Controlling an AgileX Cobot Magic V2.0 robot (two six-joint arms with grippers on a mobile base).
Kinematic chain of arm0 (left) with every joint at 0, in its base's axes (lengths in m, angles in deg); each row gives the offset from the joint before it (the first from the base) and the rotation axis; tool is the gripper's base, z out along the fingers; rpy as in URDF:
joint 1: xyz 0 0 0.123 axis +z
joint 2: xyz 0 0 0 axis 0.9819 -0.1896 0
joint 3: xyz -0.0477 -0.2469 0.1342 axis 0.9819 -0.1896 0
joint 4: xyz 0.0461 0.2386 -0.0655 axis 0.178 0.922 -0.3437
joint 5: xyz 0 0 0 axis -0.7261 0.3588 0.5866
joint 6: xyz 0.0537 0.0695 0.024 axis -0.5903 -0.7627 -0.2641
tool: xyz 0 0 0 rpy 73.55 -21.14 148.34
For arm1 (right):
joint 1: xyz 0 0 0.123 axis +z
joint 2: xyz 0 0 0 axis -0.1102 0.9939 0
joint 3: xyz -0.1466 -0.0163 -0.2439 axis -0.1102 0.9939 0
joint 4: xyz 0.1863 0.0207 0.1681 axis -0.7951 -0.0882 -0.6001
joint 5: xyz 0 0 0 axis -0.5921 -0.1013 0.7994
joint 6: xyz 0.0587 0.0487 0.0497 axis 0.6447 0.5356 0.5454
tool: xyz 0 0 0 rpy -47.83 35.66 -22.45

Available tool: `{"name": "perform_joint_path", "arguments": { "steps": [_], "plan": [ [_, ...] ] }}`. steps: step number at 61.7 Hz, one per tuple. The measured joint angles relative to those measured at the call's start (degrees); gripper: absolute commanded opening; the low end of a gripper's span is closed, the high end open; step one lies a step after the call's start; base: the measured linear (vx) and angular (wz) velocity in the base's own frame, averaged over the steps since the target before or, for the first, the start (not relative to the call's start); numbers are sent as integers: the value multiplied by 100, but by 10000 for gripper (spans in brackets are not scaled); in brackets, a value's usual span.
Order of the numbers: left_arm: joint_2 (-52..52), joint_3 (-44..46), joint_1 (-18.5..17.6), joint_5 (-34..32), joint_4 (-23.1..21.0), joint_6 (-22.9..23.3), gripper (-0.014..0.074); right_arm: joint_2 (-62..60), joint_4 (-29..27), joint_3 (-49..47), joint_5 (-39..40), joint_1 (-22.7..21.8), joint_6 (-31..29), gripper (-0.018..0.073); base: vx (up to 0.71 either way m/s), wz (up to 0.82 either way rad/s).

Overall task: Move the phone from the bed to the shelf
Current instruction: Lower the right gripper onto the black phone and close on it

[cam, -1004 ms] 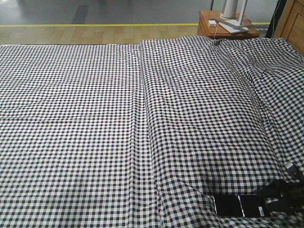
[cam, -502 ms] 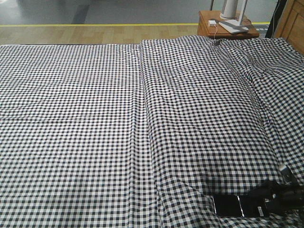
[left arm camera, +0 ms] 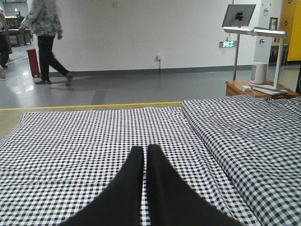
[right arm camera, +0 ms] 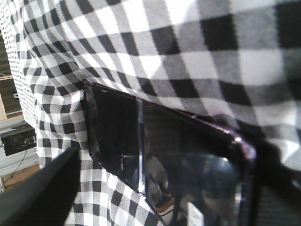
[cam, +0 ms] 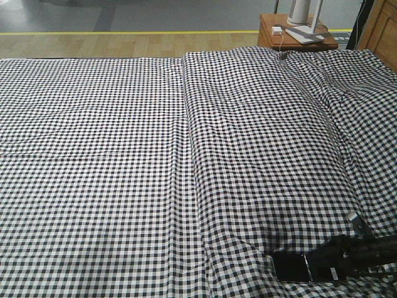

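Note:
The phone [cam: 291,267] lies flat on the gingham bed [cam: 124,155] near its front right corner, black and glossy. My right gripper [cam: 340,257] reaches in from the right over the phone's right end. In the right wrist view the phone [right arm camera: 178,160] fills the space between the fingers; the left finger [right arm camera: 42,193] stands apart from it with sheet showing between, so the gripper is open. My left gripper [left arm camera: 145,149] hovers shut and empty over the bed [left arm camera: 94,136]. The shelf shows at the left edge of the right wrist view.
The sheet rises in a long hump [cam: 267,124] on the bed's right half. An orange-brown side table [cam: 273,37] with a white lamp base [cam: 304,31] stands behind the bed, and a wooden panel [cam: 379,28] beside it. A person [left arm camera: 44,37] walks far off.
My right gripper has slid left and lower along the bed, further over the phone's right end. The phone has shifted slightly left. The left arm has not moved.

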Motion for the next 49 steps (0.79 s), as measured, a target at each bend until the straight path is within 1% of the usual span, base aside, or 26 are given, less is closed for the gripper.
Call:
{"name": "perform_joint_path", "arguments": {
  "steps": [8,21,39,49],
  "plan": [
    [0,0,0,0,0,0,1,0,82,0,9,5,12,288,0,0],
    [0,0,0,0,0,0,1,-11,243,0,9,37,18,-11,0,0],
    [0,0,0,0,0,0,1,-229,370,12,-91,59,173,-8,0,0],
    [0,0,0,0,0,0,1,-485,380,170,-85,70,207,-3,0,0]
  ]
}}
